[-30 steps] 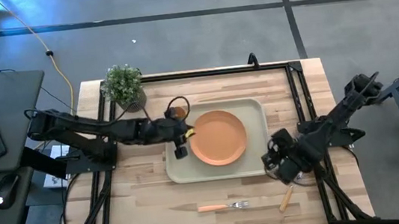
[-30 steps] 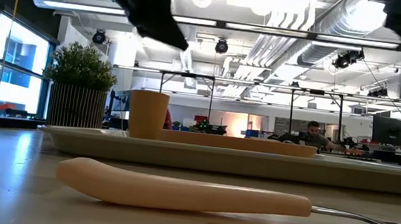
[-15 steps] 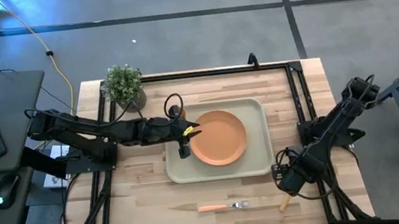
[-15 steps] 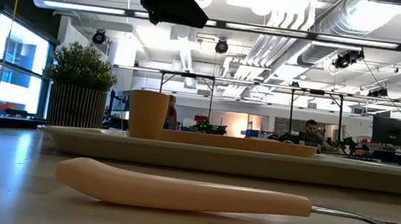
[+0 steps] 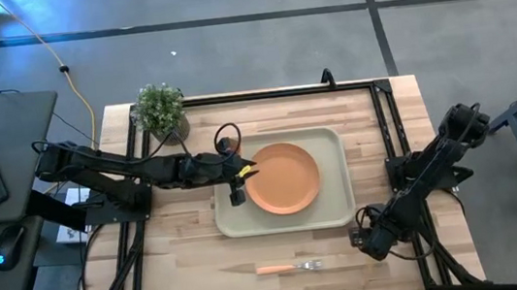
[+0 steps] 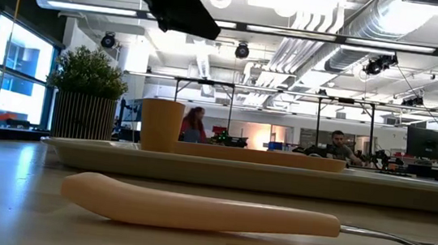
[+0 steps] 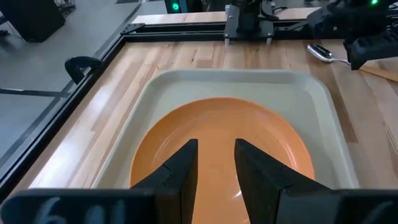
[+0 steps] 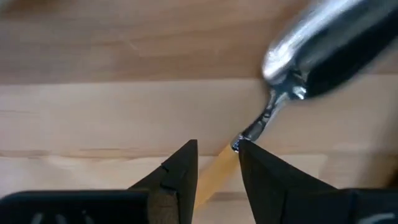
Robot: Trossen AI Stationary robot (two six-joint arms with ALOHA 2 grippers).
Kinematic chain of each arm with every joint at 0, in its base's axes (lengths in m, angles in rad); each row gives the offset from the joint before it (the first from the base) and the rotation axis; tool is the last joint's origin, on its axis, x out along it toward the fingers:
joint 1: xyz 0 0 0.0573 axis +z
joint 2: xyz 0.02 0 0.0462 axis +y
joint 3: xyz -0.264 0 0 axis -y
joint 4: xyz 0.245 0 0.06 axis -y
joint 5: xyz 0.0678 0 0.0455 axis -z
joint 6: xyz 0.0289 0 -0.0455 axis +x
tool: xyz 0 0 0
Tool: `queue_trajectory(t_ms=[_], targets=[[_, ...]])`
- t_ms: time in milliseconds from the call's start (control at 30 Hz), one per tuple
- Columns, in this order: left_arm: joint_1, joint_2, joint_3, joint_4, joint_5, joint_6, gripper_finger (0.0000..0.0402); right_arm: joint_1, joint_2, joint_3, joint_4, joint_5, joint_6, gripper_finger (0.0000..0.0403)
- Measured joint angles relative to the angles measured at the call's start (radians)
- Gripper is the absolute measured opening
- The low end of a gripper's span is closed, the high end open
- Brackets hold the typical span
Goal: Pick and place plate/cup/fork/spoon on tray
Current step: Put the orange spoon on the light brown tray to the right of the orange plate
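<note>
The orange plate [image 5: 283,177] and the orange cup [image 5: 229,146] rest on the pale tray [image 5: 339,209]; the cup stands upright at its far left corner [image 6: 162,125]. The fork [image 5: 290,267] lies on the table near the front edge, its handle close in the low view [image 6: 194,208]. My left gripper [image 5: 240,174] [image 7: 216,162] hovers open and empty over the tray's left side. My right gripper [image 5: 371,240] [image 8: 217,162] is low at the tray's near right corner, closing on the spoon [image 8: 311,56], which it hides in the high view. My right gripper has the spoon's tan handle [image 8: 213,169] between its two fingers, right behind the thin metal neck [image 8: 261,124]. The fingers come from above, pointing down. The silver bowl [image 8: 323,50] sticks out beyond the fingers over the wood; I cannot tell whether it is lifted.
A potted green plant [image 5: 161,110] stands at the table's far left corner. A black frame [image 5: 330,86] runs around the table top. Bare wood shows between the tray and the near edge around the fork. People show in the room behind [image 6: 339,143].
My right gripper has gone from beside the tray's right side toward the table's near edge and down onto the spoon, now covering its handle in the high view. My left gripper has shifted a little toward the table's right over the tray.
</note>
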Motion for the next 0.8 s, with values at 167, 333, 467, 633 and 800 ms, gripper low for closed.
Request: queue_trajectory(t_ms=[167, 333, 467, 633, 800], targets=[[0.000, 0.000, 0.000, 0.010, -0.003, 0.011, 0.0095, 0.002, 0.001, 0.011, -0.022, -0.060, -0.013, 0.0110], [0.000, 0.000, 0.000, 0.009, -0.003, 0.010, 0.0095, 0.019, 0.004, 0.011, -0.079, -0.064, -0.051, 0.0110], [0.000, 0.000, 0.000, 0.005, -0.003, 0.010, 0.0095, 0.046, 0.004, 0.010, -0.142, -0.066, -0.035, 0.0110], [0.000, 0.000, 0.000, -0.008, -0.003, 0.010, 0.0095, 0.058, 0.004, 0.010, -0.127, -0.028, -0.028, 0.0110], [-0.001, 0.000, 0.000, -0.018, -0.003, -0.004, 0.0095, 0.058, 0.022, 0.010, -0.124, -0.033, -0.026, 0.0110]])
